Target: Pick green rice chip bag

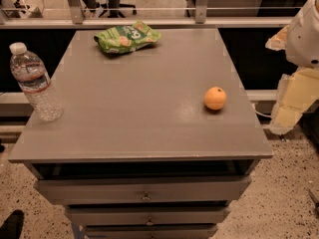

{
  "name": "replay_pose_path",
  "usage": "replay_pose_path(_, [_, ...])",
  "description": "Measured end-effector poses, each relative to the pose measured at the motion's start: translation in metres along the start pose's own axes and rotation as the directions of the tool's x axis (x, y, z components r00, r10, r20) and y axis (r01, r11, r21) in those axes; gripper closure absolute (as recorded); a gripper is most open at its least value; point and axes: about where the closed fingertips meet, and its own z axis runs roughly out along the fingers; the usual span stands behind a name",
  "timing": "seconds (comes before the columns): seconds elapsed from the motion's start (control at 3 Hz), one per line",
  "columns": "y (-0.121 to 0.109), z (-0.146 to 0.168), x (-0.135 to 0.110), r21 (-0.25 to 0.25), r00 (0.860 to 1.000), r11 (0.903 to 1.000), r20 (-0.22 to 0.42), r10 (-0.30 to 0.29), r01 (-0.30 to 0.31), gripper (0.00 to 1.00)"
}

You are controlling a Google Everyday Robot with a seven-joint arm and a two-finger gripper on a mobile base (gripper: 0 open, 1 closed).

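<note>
The green rice chip bag (126,37) lies flat at the far edge of the grey table top (139,108), a little left of centre. It is bright green with white lettering and pale chip pictures. My gripper (288,114) hangs off the table's right side, beyond the edge and level with the orange. It is far from the bag and holds nothing that I can see. The white arm housing (306,31) is above it at the right edge of the view.
An orange (215,98) sits near the table's right edge. A clear water bottle (34,81) with a white cap stands upright at the left edge. Drawers (144,189) run below the front edge. A railing (149,20) runs behind the table.
</note>
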Motion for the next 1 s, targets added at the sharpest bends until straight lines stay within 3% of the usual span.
replay_pose_path(0.33, [0.000, 0.000, 0.000, 0.000, 1.000, 1.0000, 0.000, 0.000, 0.000, 0.00])
replay_pose_path(0.67, [-0.017, 0.014, -0.024, 0.013, 0.997, 0.9998, 0.082, 0.011, -0.012, 0.00])
replay_pose_path(1.0, [-0.060, 0.036, -0.074, 0.025, 0.970, 0.9987, 0.241, 0.038, -0.045, 0.00])
